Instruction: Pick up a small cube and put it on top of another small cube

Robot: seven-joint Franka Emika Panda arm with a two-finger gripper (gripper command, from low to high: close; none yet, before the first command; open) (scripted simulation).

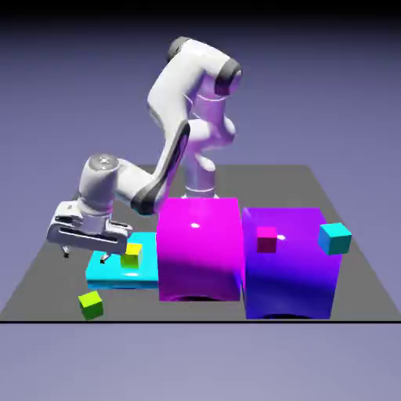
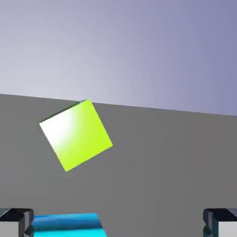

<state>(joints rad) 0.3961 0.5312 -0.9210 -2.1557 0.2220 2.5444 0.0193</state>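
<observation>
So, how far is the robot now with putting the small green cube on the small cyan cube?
Nothing looks done yet. The lime-green cube lies on the table, free, beside the flat cyan slab. In hand: the gripper hangs open and empty above the slab; in the hand view the cube lies ahead, not between the fingertips. Left: grasp it, lift it, carry it to the small cyan cube and set it on top.

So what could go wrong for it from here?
The lime-green cube lies on the table, turned at an angle in the hand view and off to one side of the open gripper, so the fingers might close on its corners. The gripper hangs over the flat cyan slab, by the yellow-topped cube; lowering carelessly could bump either.
</observation>
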